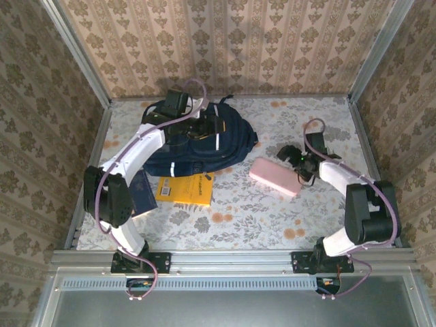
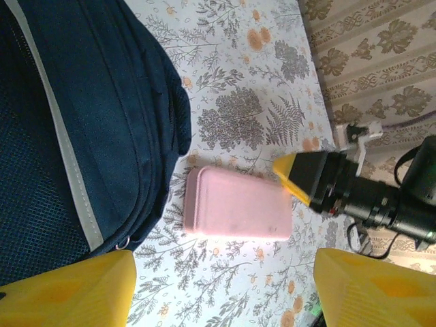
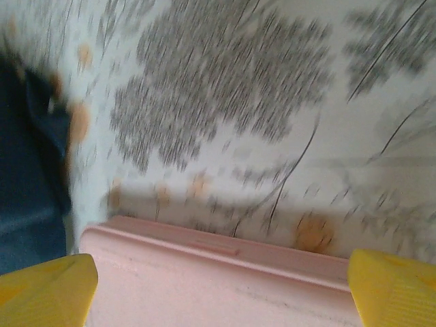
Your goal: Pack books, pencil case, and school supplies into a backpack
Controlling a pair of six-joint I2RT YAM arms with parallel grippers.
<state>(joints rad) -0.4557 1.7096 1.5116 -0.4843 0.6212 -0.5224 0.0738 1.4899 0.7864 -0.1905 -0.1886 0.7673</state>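
The navy backpack (image 1: pixel 204 146) was seen lying at the far left-centre of the flower-patterned table (image 1: pixel 286 225), with the left arm (image 1: pixel 136 153) reached over it. The left gripper (image 2: pixel 225 296) was held over the backpack's edge, its yellow fingers (image 2: pixel 68 289) spread wide with nothing caught between them.

The pink oblong box (image 1: pixel 274 176) was laid flat on the table to the right of the backpack, near it but apart. The right gripper (image 1: pixel 294 158) was placed at the box's far end with its jaws set wide. In the right wrist view the box's long edge was seen between the fingers (image 3: pixel 48 289); whether they touched it could not be told.

A yellow book (image 1: pixel 185 189) was laid just in front of the backpack. A navy book (image 1: pixel 142 194) was laid beside it, partly hidden under the left arm.
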